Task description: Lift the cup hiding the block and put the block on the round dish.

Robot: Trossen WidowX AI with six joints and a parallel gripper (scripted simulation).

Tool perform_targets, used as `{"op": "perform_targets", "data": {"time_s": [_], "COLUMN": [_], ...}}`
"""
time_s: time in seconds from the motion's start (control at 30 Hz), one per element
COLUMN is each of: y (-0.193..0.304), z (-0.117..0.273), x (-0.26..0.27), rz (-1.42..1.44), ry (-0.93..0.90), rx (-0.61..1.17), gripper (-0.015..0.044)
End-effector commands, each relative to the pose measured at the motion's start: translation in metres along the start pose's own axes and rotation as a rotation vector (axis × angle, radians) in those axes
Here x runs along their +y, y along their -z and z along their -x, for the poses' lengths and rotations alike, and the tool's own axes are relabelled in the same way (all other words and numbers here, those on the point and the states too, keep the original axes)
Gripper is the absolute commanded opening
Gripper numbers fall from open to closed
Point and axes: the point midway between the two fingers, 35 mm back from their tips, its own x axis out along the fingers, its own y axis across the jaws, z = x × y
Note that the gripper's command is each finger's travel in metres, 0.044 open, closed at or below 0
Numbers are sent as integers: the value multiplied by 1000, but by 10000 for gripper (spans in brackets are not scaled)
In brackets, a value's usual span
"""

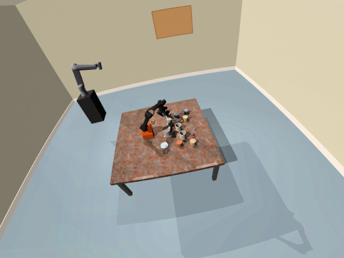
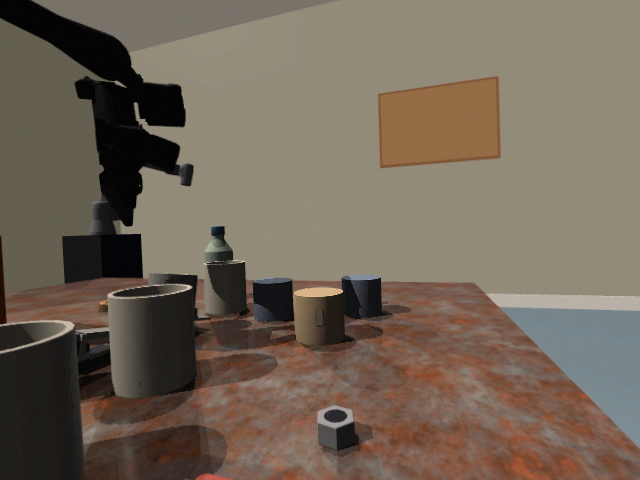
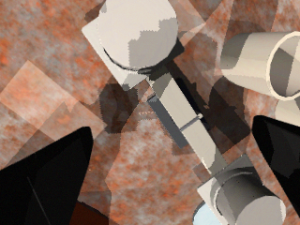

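Observation:
The balance (image 3: pixel 180 110) shows in the wrist view as a pale beam with an upturned whitish cup on each end. One cup (image 1: pixel 169 121) (image 3: pixel 141 28) stands at the end farther from the dish. The other cup (image 1: pixel 167 133) (image 3: pixel 260 213) stands at the end near the dish. I cannot tell which end sits lower. No block is visible. The round pale-blue dish (image 1: pixel 164 145) (image 3: pixel 205 216) shows no block or cup on it. My gripper (image 3: pixel 172 128) (image 2: pixel 124 221) is open and empty, above the balance, with its fingertips apart on either side of the beam in the wrist view.
Beige open cups (image 1: pixel 178 127) (image 2: pixel 152 341) (image 3: pixel 244 61) stand beside the balance. Blue cups (image 1: pixel 185 111) (image 2: pixel 272 299), a tan cup (image 1: pixel 185 119) (image 2: pixel 318 317) and a bottle (image 2: pixel 218 253) stand toward the back. An orange cup (image 1: pixel 179 143) stands right of the dish. A hex nut (image 2: pixel 336 434) lies near the right side.

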Motion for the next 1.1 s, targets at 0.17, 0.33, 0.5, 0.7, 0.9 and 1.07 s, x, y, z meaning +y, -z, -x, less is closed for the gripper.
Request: {"op": "perform_targets", "data": {"time_s": [0.17, 0.33, 0.5, 0.7, 0.9, 1.07], "y": [-31, -45, -49, -49, -48, -48], "z": [-35, -56, -62, -67, -77, -84], "x": [-1, -1, -1, 0, 2, 4], "rz": [293, 444, 488, 488, 487, 487], "ry": [-146, -222, -245, -244, -244, -244], "rx": [27, 18, 12, 12, 13, 12], "gripper": [440, 440, 440, 440, 440, 440]}}
